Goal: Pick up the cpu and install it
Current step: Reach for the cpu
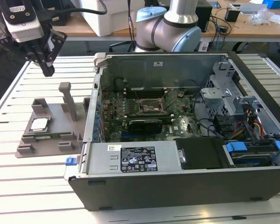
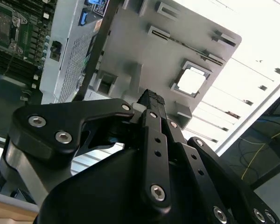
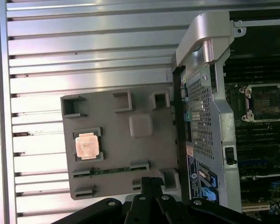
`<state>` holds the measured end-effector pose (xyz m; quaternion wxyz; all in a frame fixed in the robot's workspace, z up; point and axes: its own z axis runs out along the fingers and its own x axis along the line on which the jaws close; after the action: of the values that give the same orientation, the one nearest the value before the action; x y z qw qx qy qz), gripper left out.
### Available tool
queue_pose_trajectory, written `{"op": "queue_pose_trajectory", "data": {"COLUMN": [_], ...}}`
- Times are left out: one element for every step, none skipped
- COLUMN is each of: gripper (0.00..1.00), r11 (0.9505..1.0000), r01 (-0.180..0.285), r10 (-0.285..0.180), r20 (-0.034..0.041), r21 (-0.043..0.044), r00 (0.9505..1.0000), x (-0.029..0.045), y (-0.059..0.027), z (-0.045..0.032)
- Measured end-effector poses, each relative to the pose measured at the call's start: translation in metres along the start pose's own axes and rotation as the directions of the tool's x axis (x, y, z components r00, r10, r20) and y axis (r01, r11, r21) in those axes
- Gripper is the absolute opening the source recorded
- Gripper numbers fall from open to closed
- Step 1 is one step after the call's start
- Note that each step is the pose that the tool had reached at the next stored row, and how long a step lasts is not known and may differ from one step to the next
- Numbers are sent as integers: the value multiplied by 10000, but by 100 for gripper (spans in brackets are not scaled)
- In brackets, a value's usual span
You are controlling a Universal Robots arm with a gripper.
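Broadly, a wide slatted metal table [image 1: 18, 186] underneath everything, pale and ribbed. Lying on it toward the exterior view's right, a large open desktop computer case [image 1: 177, 186], side panel off, with a green motherboard [image 1: 179, 125] exposed inside. Behind the case, the silver and pale blue robot arm [image 1: 177, 23]. Just beside the case on the exterior view's left, a grey plastic holder tray [image 1: 53, 128] flat on the slats, with raised pockets and one upright post [image 1: 67, 100]; same tray in both wrist views [image 2: 144, 51] [image 3: 121, 154]. Near the middle of the motherboard, the silver-framed CPU socket [image 1: 149, 106], also in the first wrist view [image 3: 263, 102]. Raised in the air above the table near the tray, on the exterior view's left, the black gripper [image 1: 47, 71], jaws closed against each other with nothing between them, well apart from the chip; fingertips together in both wrist views [image 2: 151, 97] [image 3: 148, 182]. Smallest of all, the cpu [image 1: 39, 124]: a silver square chip lying flat in a tray pocket on the side away from the case, untouched, seen in that same pocket in both wrist views [image 2: 191, 80] [image 3: 87, 145].
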<state>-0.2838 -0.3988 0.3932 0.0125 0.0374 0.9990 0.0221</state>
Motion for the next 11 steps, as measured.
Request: {"op": "queue_pose_trajectory", "data": {"gripper": [11, 11, 11, 11, 11, 11, 11, 11, 11, 11, 11], "r11": [10000, 10000, 10000, 10000, 10000, 10000, 10000, 10000, 10000, 10000, 10000], "r01": [1, 1, 2, 1, 1, 1, 0, 0, 1, 0, 0], "r10": [-1, -1, -2, -1, -1, -1, 0, 0, -1, 0, 0], "r20": [1, 0, 1, 0, 0, 0, 0, 0, 0, 1, 0], "r21": [-1, 0, 0, 0, 0, 0, 0, 0, 0, -1, 0], "r00": [10000, 10000, 10000, 10000, 10000, 10000, 10000, 10000, 10000, 10000, 10000], "x": [19, 33, 55, 85, 107, 121, 145, 159, 174, 193, 207], "y": [-2, -3, -4, -6, -8, -9, -11, -12, -13, -14, -15], "z": [0, -1, -1, -2, -3, -3, -4, -4, -4, -4, -5]}}
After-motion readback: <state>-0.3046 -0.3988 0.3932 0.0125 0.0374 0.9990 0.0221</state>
